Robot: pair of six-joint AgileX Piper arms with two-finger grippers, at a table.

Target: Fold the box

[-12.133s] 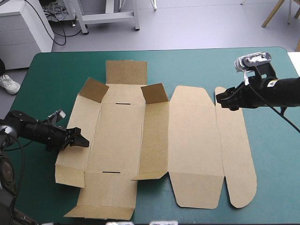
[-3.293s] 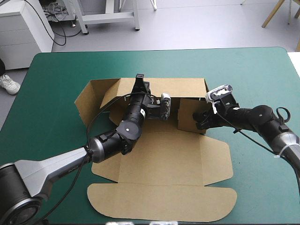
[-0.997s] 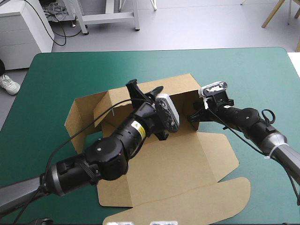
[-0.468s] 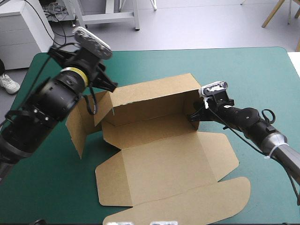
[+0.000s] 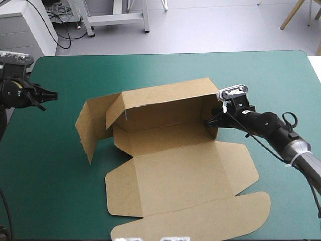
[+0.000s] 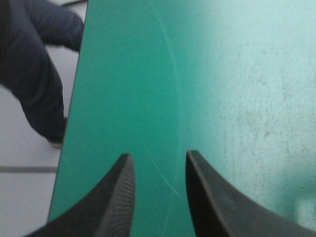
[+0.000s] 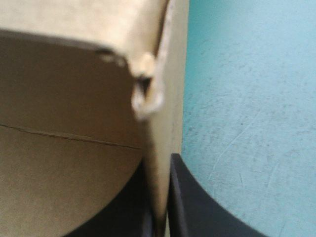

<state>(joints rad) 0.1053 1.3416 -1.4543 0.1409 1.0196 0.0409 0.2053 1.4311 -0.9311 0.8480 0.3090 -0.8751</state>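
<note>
Upright box (image 5: 165, 136) walls mid-table, right gripper (image 5: 210, 122) at its right wall, teal-green cover (image 5: 50, 150) open leftward

Bright, even light falls from above on the worktop (image 5: 165, 70), and the shadows are soft. The box (image 5: 170, 170) is well lit on its flat lid. Its back wall is darker under the flap that leans over it. A soft shadow lies on the worktop beside the standing flap at the box's left end. Ahead of the left hand (image 6: 158, 154) the teal-green cover (image 6: 123, 74) shines pale on one side and is deeper green toward the worktop's edge. At the right hand (image 7: 158, 165) the board is blurry up close and shaded inside, and the cover beside it glows pale.
</note>
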